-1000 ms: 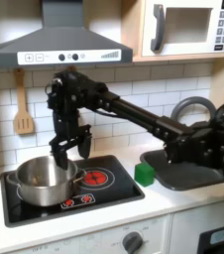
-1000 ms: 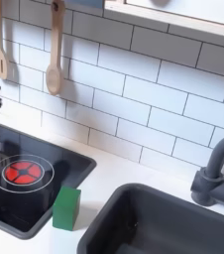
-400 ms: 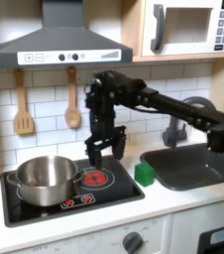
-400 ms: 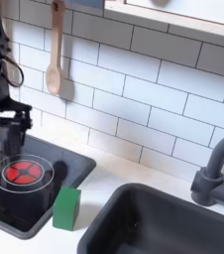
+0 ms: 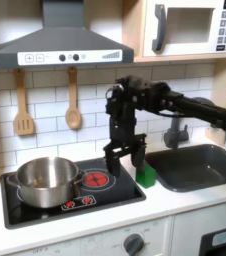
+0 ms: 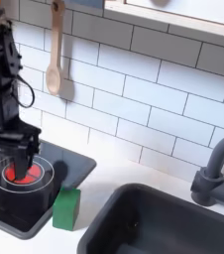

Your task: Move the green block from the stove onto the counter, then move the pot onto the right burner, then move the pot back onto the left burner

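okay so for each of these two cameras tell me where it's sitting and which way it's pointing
First exterior view: in front of the toy kitchen, facing the tiled wall; shows the pot on the stove, with the arm and hand reaching in from the right.
Second exterior view: closer, higher, angled down over the sink; hand at left.
Shared: the hand, the green block on the counter.

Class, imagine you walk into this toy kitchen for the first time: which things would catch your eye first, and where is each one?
The black robot arm draws the eye first, its pincer hanging above the stove near the bare red burner. Next comes the shiny pot sitting on the other burner at the first exterior view's left. Then the bright green block on the off-white counter, between the stove and the dark sink.
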You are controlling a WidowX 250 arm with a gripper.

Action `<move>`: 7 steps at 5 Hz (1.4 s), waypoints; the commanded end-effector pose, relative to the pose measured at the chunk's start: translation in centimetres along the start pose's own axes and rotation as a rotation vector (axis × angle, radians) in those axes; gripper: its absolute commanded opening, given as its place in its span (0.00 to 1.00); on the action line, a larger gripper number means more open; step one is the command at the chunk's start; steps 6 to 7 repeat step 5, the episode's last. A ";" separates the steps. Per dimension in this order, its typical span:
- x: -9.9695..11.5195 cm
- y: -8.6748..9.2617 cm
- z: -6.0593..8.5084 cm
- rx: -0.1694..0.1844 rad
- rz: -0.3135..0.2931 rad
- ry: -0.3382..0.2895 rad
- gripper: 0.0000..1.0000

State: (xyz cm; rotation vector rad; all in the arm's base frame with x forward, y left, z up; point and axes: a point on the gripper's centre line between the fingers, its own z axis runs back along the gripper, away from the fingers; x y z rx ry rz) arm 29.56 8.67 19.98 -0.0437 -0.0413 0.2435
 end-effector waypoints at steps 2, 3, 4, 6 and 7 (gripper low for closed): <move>-3.0 -1.1 0.1 -0.025 -0.060 0.050 1.00; -3.1 -1.1 0.1 -0.026 -0.059 0.048 1.00; -3.1 -1.1 0.2 -0.026 -0.060 0.047 1.00; -3.1 -1.1 0.1 -0.026 -0.060 0.048 1.00; -3.1 -1.1 0.1 -0.026 -0.060 0.048 1.00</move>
